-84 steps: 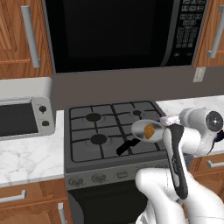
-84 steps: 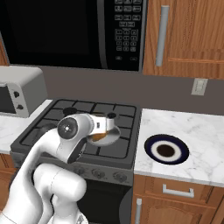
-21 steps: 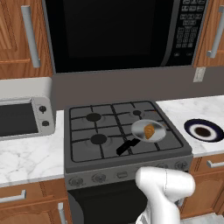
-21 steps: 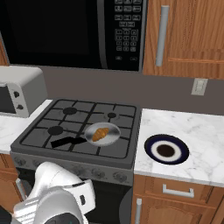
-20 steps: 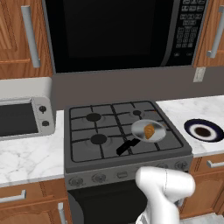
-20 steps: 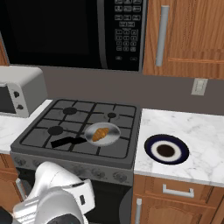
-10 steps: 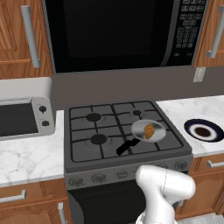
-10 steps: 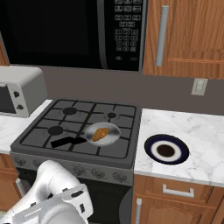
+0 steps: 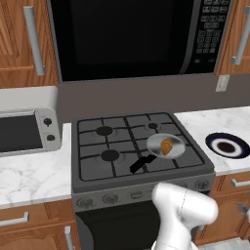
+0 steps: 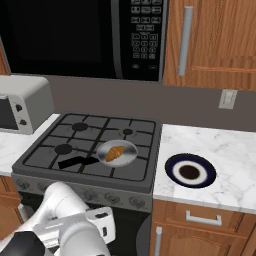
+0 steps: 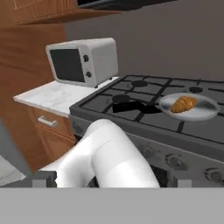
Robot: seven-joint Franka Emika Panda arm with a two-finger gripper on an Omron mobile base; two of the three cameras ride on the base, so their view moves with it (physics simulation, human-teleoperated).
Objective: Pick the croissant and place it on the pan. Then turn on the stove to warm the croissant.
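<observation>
The golden croissant [image 9: 167, 146] [image 10: 115, 152] [image 11: 183, 104] lies in the small silver pan [image 9: 158, 141] [image 10: 129, 149] [image 11: 205, 109] on the front right burner of the dark grey stove [image 9: 97, 168] [image 10: 50, 157] [image 11: 109, 111]. The pan's black handle [image 9: 141, 163] points to the front left. My gripper [image 11: 112, 179] hangs in front of the stove, higher than the pan and short of it. Its two fingertips stand wide apart at the bottom of the hand view. It is open, and nothing is held between them.
A silver toaster oven [image 9: 24, 132] [image 11: 83, 61] stands on the marble counter left of the stove. On the right counter sits a dark blue plate [image 9: 227, 145] [image 10: 190, 171]. A black microwave [image 9: 127, 34] hangs above. Front knobs [image 9: 111, 197] [image 11: 175, 162] line the stove's front panel.
The arm, which stood over the pan several seconds ago, has come down in front of the stove. Over the last second it shifted only slightly. Croissant and pan have not moved.
</observation>
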